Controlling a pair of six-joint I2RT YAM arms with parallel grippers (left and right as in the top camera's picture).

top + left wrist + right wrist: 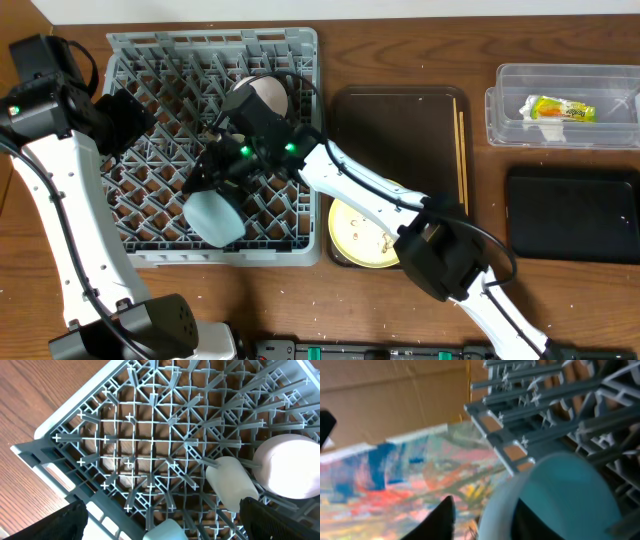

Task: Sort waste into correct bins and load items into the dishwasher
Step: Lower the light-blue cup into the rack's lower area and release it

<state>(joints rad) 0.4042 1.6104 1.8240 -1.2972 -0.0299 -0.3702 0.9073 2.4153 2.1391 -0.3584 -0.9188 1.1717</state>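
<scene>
Overhead | light blue bowl (215, 216) tilted in rack (215, 40) | right tool (213, 178) parted astride rim | left tool (165, 522) spread

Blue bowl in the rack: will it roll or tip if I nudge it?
The blue bowl sits tilted among the pegs of the rack, so a nudge would probably rock or tip it rather than slide it. Its smooth, rounded wall looks slippery and stiff, and likely light.

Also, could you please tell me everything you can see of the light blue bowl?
The light blue bowl looks like smooth plain plastic. It lies tipped on its side among the pegs of the grey dish rack, near its front wall, opening towards the right gripper, whose fingers are at its rim.
</scene>
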